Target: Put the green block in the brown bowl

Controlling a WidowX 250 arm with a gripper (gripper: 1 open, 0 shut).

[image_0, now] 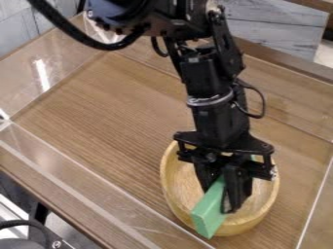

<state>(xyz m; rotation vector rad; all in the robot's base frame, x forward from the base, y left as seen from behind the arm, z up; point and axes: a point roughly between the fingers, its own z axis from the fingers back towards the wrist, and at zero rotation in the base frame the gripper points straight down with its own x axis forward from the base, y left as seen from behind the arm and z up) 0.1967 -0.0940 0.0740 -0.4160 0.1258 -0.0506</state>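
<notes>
Here at the jaws, the black gripper (229, 201) is pinching the green block (209, 209), and its near end is poking out below the fingers. Block and gripper are sitting over the brown bowl (173, 191), whose rim is showing around them. The bowl is resting on the wooden table (97, 122), near its edge.

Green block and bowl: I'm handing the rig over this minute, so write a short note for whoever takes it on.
Gripper: shut on the green block, over the brown bowl.
Block: tilted, lower end near the bowl's near rim; whether it touches the bowl, I can't tell.
Done: block picked up and brought to the bowl.
Left: settle it inside, open up, back away.
</notes>
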